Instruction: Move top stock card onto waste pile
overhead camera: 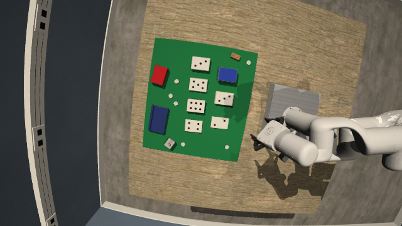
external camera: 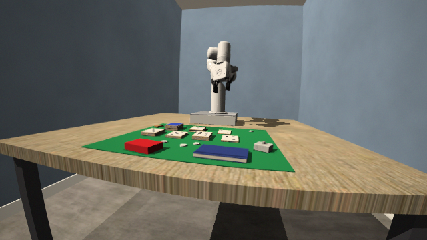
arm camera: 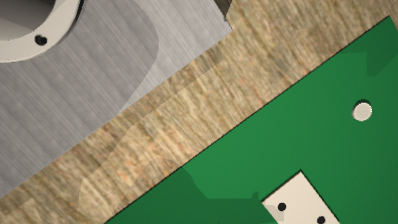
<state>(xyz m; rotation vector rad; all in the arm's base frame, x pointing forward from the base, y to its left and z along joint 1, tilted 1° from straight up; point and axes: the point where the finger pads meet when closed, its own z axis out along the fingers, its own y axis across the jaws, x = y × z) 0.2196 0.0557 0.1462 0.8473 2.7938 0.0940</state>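
Tool [external camera: 221, 87] spread wide, holding nothing, raised high over the grey base [overhead camera: 309, 100] at right of the top view.

Face-down stock [overhead camera: 227, 75], blue-backed, lying in the upper right part of the green mat [overhead camera: 163, 50] on the worktop [overhead camera: 195, 25]; waste pile [overhead camera: 224, 98] just below it in the frame, three pips showing, apart from the stock. Both well apart from the tool. Red box [overhead camera: 159, 75] and dark blue book [overhead camera: 158, 119] along the mat's left edge. Pale chip [arm camera: 362, 110] upper right in the wrist view.
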